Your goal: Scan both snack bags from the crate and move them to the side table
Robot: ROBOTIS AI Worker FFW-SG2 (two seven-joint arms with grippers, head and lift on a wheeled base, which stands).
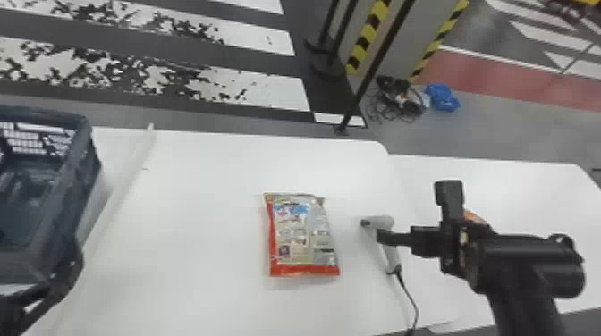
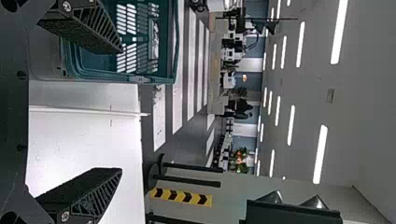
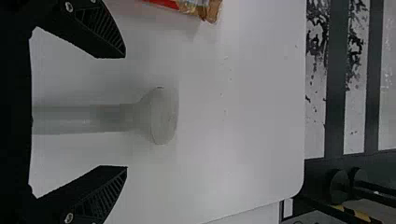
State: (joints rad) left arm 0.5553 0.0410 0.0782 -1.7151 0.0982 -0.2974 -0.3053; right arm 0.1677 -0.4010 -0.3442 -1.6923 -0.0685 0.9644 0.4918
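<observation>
The bag (image 1: pixel 300 237) lies out on the desk (image 1: pixel 201 223), left of the scanner (image 1: pixel 386 221). The right tool (image 3: pixel 125 111) is wide at the scanner; the left tool (image 2: pixel 122 109), left of it, is also wide. Scanning and moving probably remain.

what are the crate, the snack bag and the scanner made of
The crate looks like rigid moulded plastic, judging by its thick rim and lattice-cut wall. The snack bag seems to be thin, glossy printed film with a crinkled end; whether it is foil-lined can't be told. The scanner looks like hard, matte grey plastic, going by its smooth, even, rounded body.
</observation>
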